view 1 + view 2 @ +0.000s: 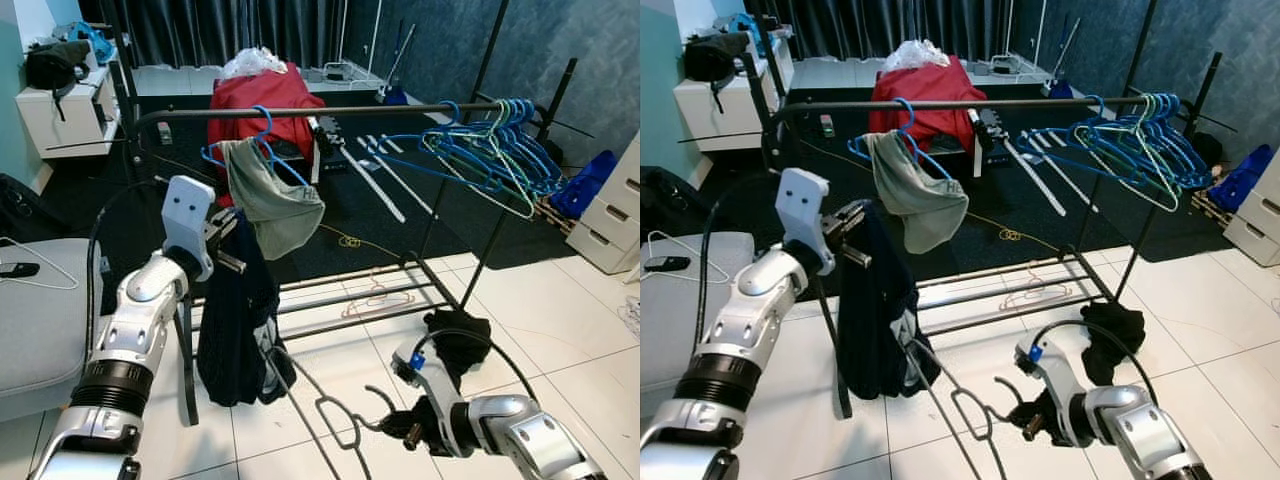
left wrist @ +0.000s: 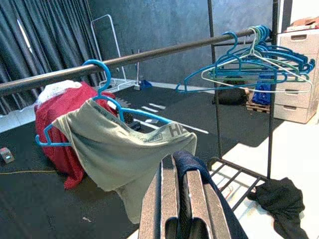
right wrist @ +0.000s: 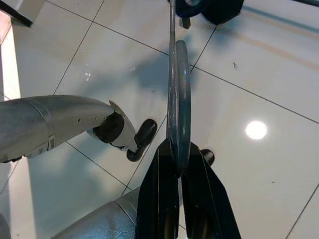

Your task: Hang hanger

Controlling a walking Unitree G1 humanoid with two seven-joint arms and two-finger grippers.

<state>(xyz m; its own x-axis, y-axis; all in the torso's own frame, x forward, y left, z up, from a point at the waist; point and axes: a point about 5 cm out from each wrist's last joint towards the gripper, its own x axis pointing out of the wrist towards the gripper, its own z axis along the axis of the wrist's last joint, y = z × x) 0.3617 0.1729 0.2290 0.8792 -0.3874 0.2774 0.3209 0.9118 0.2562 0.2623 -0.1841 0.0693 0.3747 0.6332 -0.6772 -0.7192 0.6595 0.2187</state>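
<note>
From my station I see the left gripper (image 1: pixel 228 240) raised beside the clothes rail (image 1: pixel 330 112), its fingers (image 2: pixel 174 199) pinched together on a dark navy garment (image 1: pixel 235 320) that hangs down from them toward the white tile floor (image 1: pixel 560 330). Low on the other side, the right gripper (image 1: pixel 385 420) is closed on a dark grey hanger (image 1: pixel 335 420); in the right wrist view its fingers (image 3: pixel 159 199) clamp the hanger's wire edge-on above the tiles. That hanger is held up in the air, its far end at the navy garment's opening, well below the rail. On the rail itself, a blue hanger (image 1: pixel 262 135) carries a grey-green garment (image 1: pixel 270 205) close to the left gripper, and a bunch of bare blue hangers (image 1: pixel 500 150) crowds the far end. A pale wire hanger (image 1: pixel 378 298) lies on the lower bars of the rack, and a black cloth heap (image 1: pixel 458 340) rests on the floor by the rack's foot. Behind the rail a red cloth-covered pile (image 1: pixel 265 105) sits on the dark mat. A white drawer unit (image 1: pixel 615 215) stands at the right edge with its drawers shut, so I cannot tell what is in them.
</note>
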